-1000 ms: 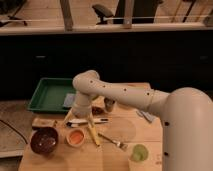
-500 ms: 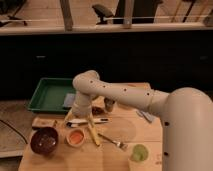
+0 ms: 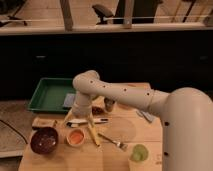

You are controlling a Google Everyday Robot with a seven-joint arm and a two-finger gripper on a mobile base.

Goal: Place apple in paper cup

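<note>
From the 1 camera view, the apple (image 3: 76, 136) is seen resting inside the paper cup (image 3: 76, 138), on the bench (image 3: 125, 150) just right of the dark bowl (image 3: 44, 140). The pincer (image 3: 80, 119) is held just above the cup, and the gap beneath it appears slightly wider than 1 second ago, so the apple is judged released. Whether the pincer is released or clenched cannot be told. The placing is judged essentially done.
</note>
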